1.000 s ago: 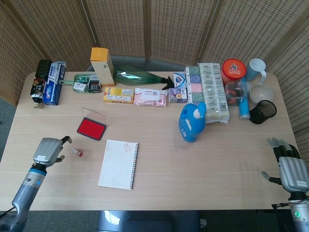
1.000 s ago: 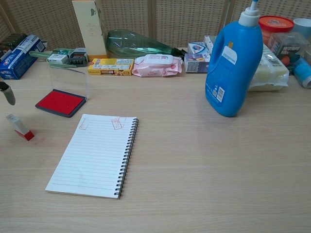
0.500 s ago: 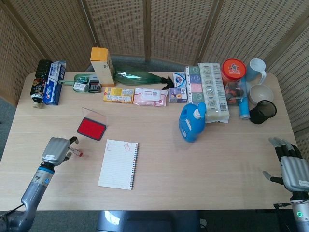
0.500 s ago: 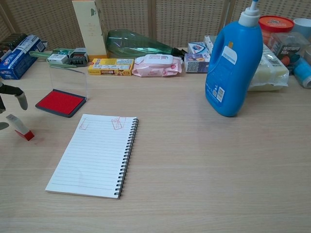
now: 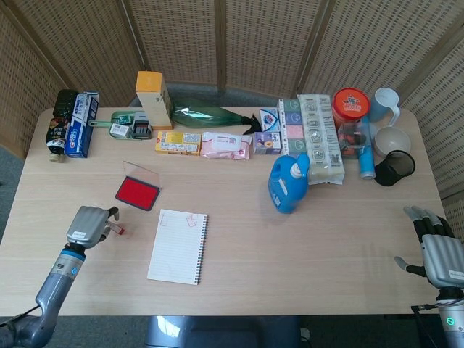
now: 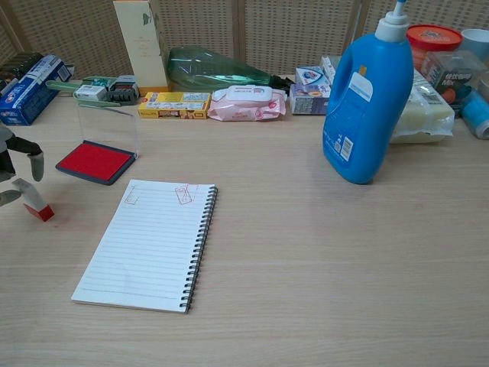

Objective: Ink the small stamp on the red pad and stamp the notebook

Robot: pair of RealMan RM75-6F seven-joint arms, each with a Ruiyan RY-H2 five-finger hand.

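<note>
- Head view is showing the left hand sitting at the tabletop's eight o'clock, fingers curling around the small stamp, which is lying tilted on the wood.
- Chest view is showing that hand's fingertips flanking the clear body of the small stamp, its red end resting on the tabletop; whether they are actually touching it, I cannot tell.
- Red pad is lying open at one o'clock from the stamp, just beside it, its clear lid standing upright.
- Notebook is lying flat at three o'clock from the left hand, spiral on its right edge, two faint red marks showing near its top.
- Right hand is resting at the tabletop's four o'clock edge, fingers spread, holding nothing.
- Blue detergent bottle is standing upright at the middle, well apart from the notebook.
</note>
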